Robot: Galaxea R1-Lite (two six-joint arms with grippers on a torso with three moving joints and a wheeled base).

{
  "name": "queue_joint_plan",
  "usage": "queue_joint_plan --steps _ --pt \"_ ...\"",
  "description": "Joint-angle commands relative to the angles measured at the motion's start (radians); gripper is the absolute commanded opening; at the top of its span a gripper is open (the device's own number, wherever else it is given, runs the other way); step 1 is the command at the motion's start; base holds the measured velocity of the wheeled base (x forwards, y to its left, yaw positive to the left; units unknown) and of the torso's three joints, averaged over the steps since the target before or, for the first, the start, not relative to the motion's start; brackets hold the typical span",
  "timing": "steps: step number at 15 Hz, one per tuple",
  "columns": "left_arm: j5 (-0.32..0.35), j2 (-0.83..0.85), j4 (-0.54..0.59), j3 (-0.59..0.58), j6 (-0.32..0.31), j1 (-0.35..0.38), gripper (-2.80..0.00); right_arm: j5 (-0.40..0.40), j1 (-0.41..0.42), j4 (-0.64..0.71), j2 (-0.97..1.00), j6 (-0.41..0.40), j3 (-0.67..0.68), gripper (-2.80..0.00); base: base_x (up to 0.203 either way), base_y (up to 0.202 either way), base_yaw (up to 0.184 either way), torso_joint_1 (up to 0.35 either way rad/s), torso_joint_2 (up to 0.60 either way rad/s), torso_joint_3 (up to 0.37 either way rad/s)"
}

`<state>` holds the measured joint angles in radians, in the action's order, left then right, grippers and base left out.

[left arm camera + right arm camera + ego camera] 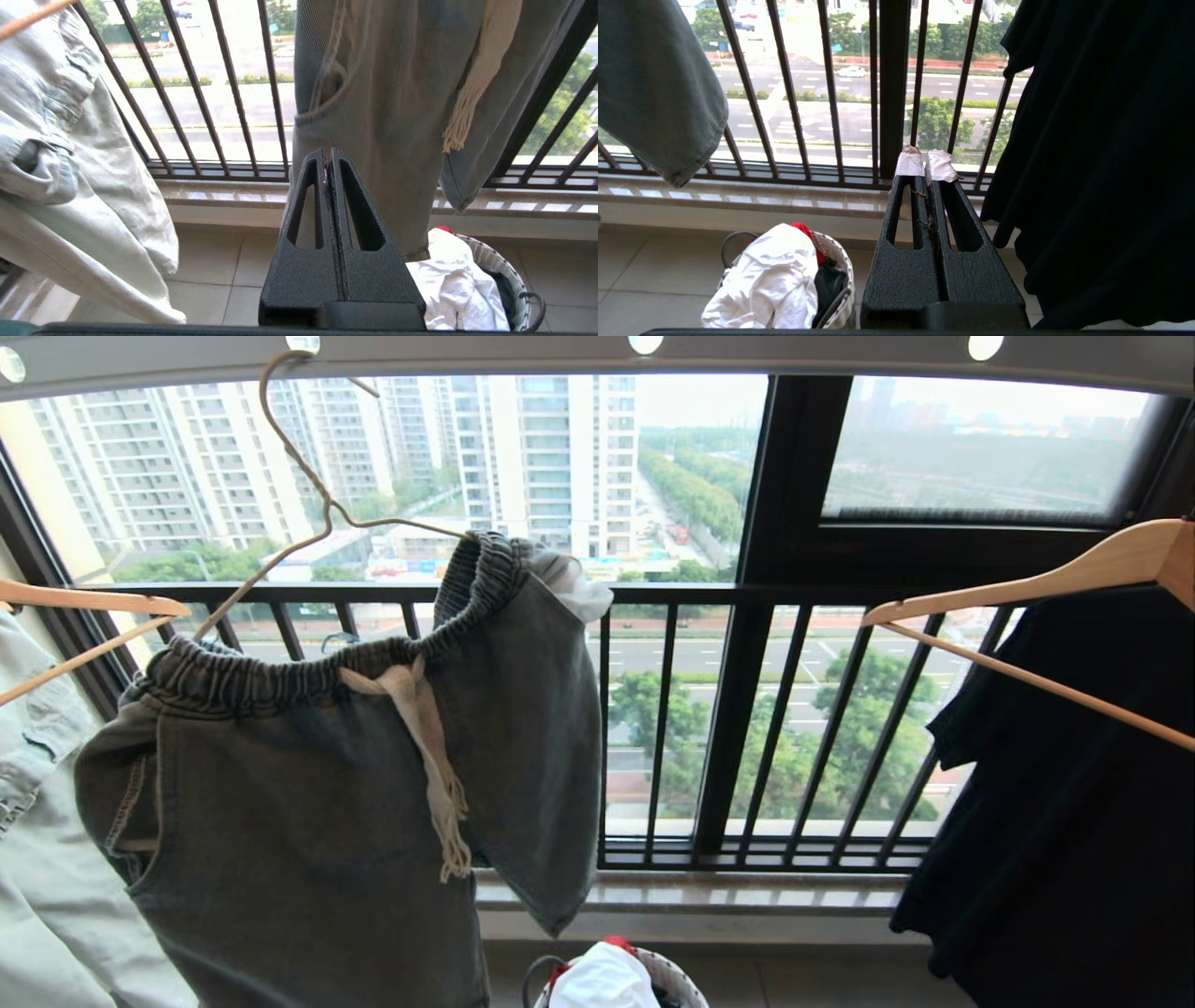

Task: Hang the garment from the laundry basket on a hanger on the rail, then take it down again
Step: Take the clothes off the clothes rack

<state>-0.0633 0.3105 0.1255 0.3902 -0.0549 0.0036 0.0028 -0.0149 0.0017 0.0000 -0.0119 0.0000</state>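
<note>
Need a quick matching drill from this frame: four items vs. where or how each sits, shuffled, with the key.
Items:
1. denim shorts
2. black shirt
3. laundry basket
4. left gripper

States:
A. on a wooden hanger, right side
B. shut, before the shorts
C. on the floor under the window, white cloth on top
D. draped on the wire hanger, hooked to the rail

Pairs: 1-D, 2-A, 3-C, 4-B

The hanger (308, 476) has its right arm hidden inside the garment (355, 784), whose hem runs off the bottom edge. The laundry basket (674, 980) is cut by that same edge, its contents mostly covered by a white cloth (602, 980).
</note>
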Motion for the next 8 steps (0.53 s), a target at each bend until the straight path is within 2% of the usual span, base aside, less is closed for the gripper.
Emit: queue_joint_plan --steps 1,3,5,8 --pt "-0.018 0.233 0.068 0.206 -0.036 0.001 -2.80 0.000 0.000 0.000 0.002 0.000 0.000 -2.80 0.000 0.000 0.000 0.000 0.00 0.000" --pt "-0.010 0.340 0.186 0.394 -0.086 -0.002 -2.80 0.000 0.000 0.000 0.002 0.000 0.000 -2.80 0.000 0.000 0.000 0.000 0.00 0.000" --pt "0.030 0.457 0.286 0.580 -0.126 -0.005 -2.80 0.000 0.000 0.000 0.002 0.000 0.000 -2.80 0.000 0.000 0.000 0.000 0.00 0.000" --pt "0.058 0.620 0.510 0.877 -0.194 -0.006 -2.80 0.000 0.000 0.000 0.002 0.000 0.000 -2.80 0.000 0.000 0.000 0.000 0.00 0.000"
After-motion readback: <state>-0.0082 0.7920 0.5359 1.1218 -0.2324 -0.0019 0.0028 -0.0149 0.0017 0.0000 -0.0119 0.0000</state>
